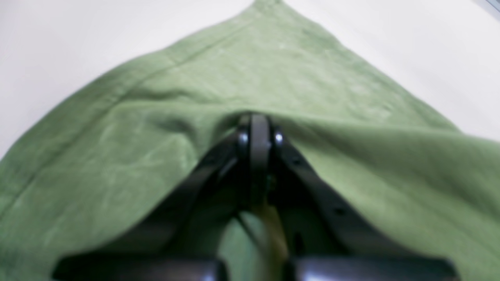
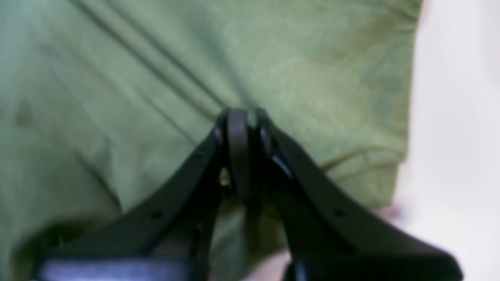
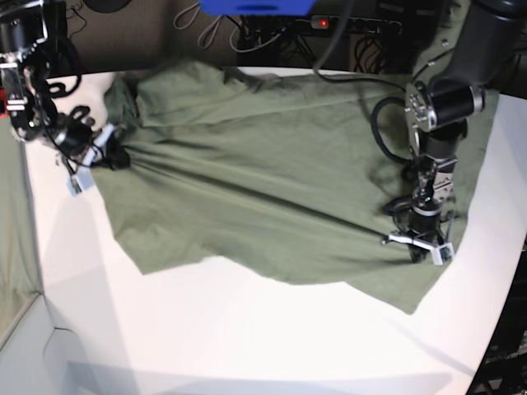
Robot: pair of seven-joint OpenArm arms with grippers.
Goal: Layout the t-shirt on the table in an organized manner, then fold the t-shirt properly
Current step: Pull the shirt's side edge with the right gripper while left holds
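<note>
The shirt (image 3: 263, 156) lies spread across the far half of the desk (image 3: 247, 337), reaching from near the far left corner to the right edge, with its near hem running ragged across the middle and a pointed corner hanging toward the near right. The cloth is not flat: long creases run across it between the two arms, as if drawn taut.

The left tool (image 3: 424, 247) sits near the desk's right edge, pointing down onto the shirt close to that near-right corner. In the left wrist view its fingers (image 1: 256, 132) are pressed together with a ridge of green cloth bunched up at their tips, so it is closed on the shirt (image 1: 156, 128) (a hem seam runs diagonally away on the left, and the cloth narrows to a point against the white desk (image 1: 58, 43)).

The right tool (image 3: 105, 148) is at the desk's left edge, at the shirt's left end where the fabric gathers into a dark knot. The right wrist view shows its fingers (image 2: 238, 132) nearly together, with cloth puckered at the tips; it too is clamped on the shirt (image 2: 273, 70). A folded hem edge shows to the right of it, with bare desk (image 2: 449, 136) beyond.

Both wrist views are soft and blurred, so fine detail of the pinch is hard to make out. A pale green strip (image 3: 10, 239) of cloth hangs beyond the desk's left edge.
</note>
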